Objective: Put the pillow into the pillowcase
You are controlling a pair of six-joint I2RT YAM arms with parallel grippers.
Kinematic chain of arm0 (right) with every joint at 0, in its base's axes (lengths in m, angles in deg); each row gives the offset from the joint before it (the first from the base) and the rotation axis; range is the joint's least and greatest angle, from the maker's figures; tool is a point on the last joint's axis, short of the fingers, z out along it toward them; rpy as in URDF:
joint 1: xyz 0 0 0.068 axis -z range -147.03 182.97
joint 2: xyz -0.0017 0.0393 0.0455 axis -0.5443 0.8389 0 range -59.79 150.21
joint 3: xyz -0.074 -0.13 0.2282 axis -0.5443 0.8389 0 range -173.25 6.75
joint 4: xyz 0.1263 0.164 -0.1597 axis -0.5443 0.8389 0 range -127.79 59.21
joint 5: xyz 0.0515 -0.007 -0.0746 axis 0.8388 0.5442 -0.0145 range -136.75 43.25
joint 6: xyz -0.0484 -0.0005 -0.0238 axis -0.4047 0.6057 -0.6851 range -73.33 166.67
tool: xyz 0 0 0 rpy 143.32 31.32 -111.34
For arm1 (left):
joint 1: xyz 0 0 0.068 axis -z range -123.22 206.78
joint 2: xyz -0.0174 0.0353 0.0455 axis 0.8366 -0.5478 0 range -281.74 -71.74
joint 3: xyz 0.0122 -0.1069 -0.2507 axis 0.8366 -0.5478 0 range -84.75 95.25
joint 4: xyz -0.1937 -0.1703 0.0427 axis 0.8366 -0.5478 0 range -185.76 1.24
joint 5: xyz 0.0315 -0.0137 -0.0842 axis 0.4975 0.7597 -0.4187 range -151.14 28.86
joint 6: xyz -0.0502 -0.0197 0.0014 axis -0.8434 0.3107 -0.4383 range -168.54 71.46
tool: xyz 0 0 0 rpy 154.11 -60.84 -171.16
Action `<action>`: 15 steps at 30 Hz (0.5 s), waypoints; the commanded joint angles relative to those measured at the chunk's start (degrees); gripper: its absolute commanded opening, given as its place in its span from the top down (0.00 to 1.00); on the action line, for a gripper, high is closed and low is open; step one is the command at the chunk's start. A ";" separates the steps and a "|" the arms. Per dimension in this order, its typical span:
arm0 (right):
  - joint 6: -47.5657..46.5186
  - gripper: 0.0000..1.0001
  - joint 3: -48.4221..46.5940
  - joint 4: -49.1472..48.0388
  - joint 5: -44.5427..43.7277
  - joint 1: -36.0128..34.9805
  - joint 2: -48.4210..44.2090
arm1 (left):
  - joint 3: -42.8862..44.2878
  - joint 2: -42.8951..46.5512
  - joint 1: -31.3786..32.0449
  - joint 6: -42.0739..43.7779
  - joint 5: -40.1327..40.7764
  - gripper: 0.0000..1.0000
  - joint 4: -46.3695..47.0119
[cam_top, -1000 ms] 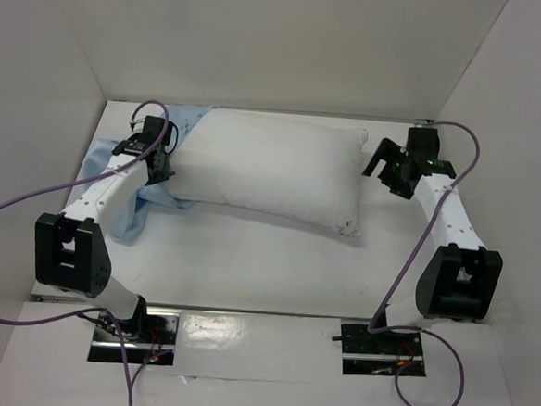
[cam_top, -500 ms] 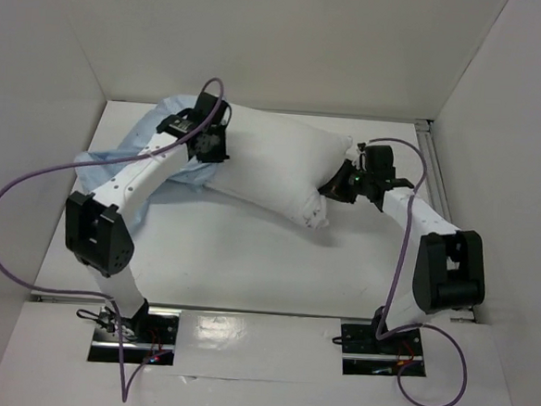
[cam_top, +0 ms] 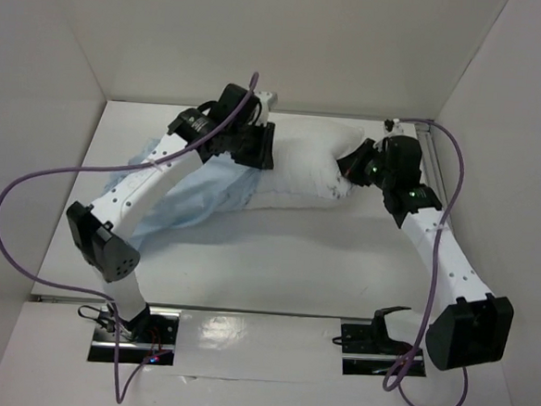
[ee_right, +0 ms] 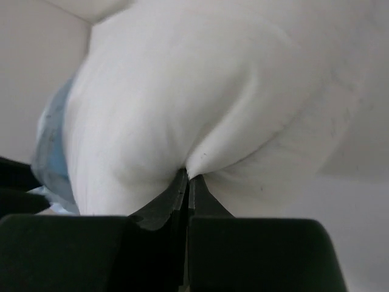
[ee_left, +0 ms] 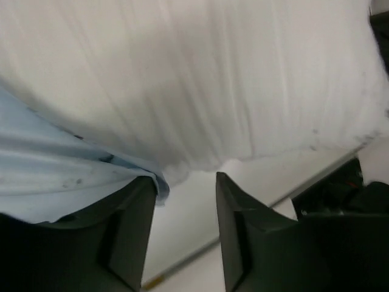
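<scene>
Both arms are sitting in new places now. The left arm (cam_top: 151, 181) is reaching further to the right along the back of the worktop (cam_top: 275, 268). The right arm (cam_top: 439, 243) is stretching out longer than before. The pillow (cam_top: 301, 163) is lying closer to the back wall, and the pillowcase (cam_top: 197, 198) is now covering more of its left end.

The pillow is looking big, white and puffy, with soft wrinkles and a few tiny dark marks near its right end. It is lying across the far side of the worktop, between the two sets of jaws. The pillowcase is looking thin, light blue and crumpled. It is spreading from the pillow's left end down toward the near left of the worktop.

The left jaws are hanging over the pillow's left part and are standing apart with a middle-sized gap. In the left wrist view, the blue edge of the pillowcase (ee_left: 48, 176) is resting on one finger, under the bulging pillow (ee_left: 213, 79). Only bare worktop is showing in the gap.

The right jaws are squeezing tight on a small fold of the pillow (ee_right: 182, 91) at its right end. A bit of pillowcase (ee_right: 51, 152) is peeking out far behind.
</scene>
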 commanded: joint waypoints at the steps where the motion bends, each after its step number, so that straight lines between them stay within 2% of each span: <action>1: -3.11 1.00 7.27 3.76 1.45 -2.55 -0.93 | -6.88 6.63 1.94 -1.05 -7.90 0.39 2.58; 2: -3.64 1.00 10.86 6.03 0.75 -2.55 -2.07 | -6.90 7.25 0.71 -1.05 -7.90 0.27 0.31; 3: -4.43 1.00 12.37 7.10 0.74 -2.55 -2.08 | -6.90 7.87 0.01 -0.18 -7.37 0.21 -0.93; 4: -5.05 0.91 13.61 8.15 0.74 -2.55 -2.77 | -5.25 7.87 -0.87 0.61 -7.37 0.14 -1.99; 5: -5.66 0.71 14.49 9.47 -0.48 -2.55 -2.78 | -4.28 7.87 -2.53 0.62 -6.24 0.12 -2.87; 7: -6.20 0.15 15.03 12.99 -1.80 -2.55 -3.31 | -3.13 8.39 -4.56 1.23 -4.21 0.15 -2.88; 8: -6.20 0.10 14.42 14.04 -3.03 -2.55 -3.31 | -3.12 8.40 -5.79 1.24 -3.42 0.19 -2.88; 10: -6.20 0.05 12.31 15.81 -6.72 -2.55 -3.83 | -2.33 7.53 -9.39 0.10 0.53 0.29 -2.17; 12: -5.41 0.04 9.86 15.81 -10.75 -2.55 -5.41 | -1.54 6.30 -12.37 -0.77 5.35 0.30 -1.38; 13: -4.62 0.04 9.84 15.29 -11.90 -2.55 -6.11 | -0.59 5.33 -13.26 -1.48 10.86 0.30 -1.38; 15: -3.92 0.03 8.70 13.53 -13.32 -2.55 -7.35 | 0.47 2.35 -15.02 -2.27 17.65 0.27 -1.38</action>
